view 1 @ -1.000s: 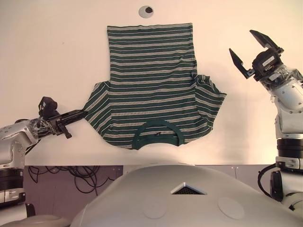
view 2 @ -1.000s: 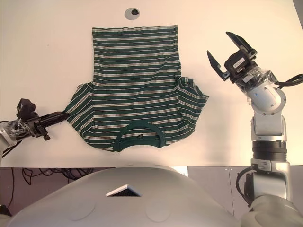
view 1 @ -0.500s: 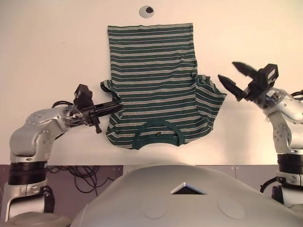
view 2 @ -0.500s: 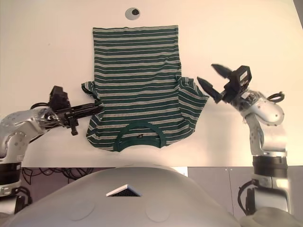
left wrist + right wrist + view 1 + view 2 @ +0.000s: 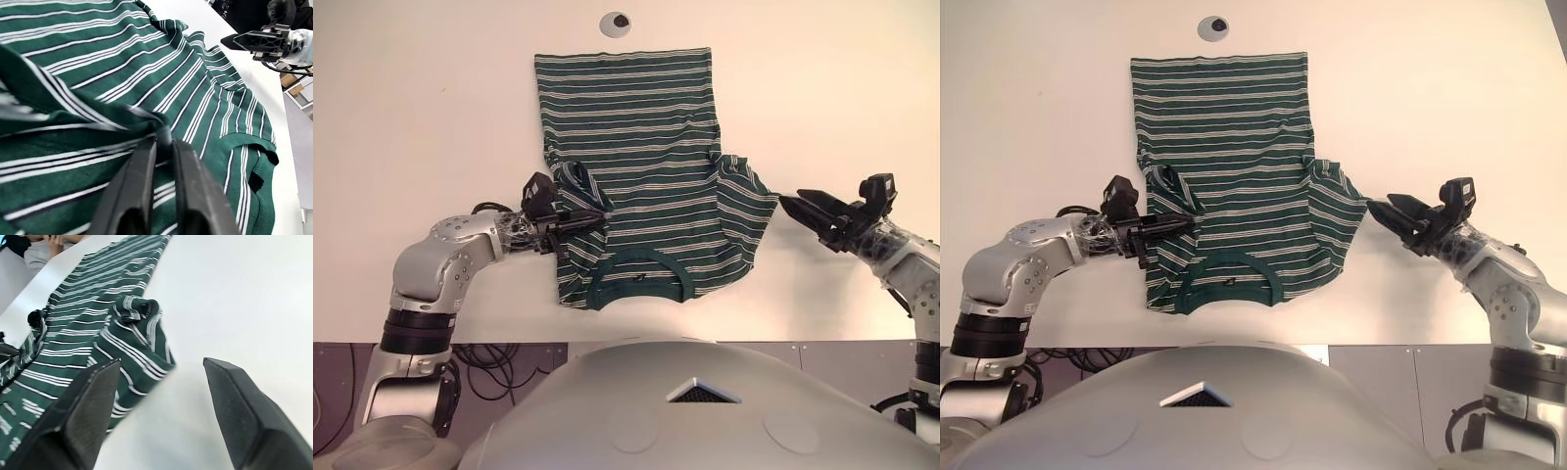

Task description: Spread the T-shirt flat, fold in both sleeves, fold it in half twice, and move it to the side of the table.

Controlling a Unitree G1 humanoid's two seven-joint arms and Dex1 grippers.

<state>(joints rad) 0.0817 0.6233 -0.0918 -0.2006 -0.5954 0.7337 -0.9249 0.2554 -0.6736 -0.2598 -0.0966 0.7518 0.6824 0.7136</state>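
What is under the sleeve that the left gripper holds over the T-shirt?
Under the sleeve, pinched in the left gripper, lies the striped body of the T-shirt. The table below is covered there, so it cannot be seen.

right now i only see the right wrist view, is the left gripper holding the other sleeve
observer: yes, the left gripper is shut on the left sleeve, held over the chest of the shirt.
operator: how close is my gripper to the right sleeve
observer: in the eye views the right gripper has its tips at the outer edge of the right sleeve; contact is unclear.
operator: is the far hem flat
observer: the hem lies straight, just short of a round hole in the table.
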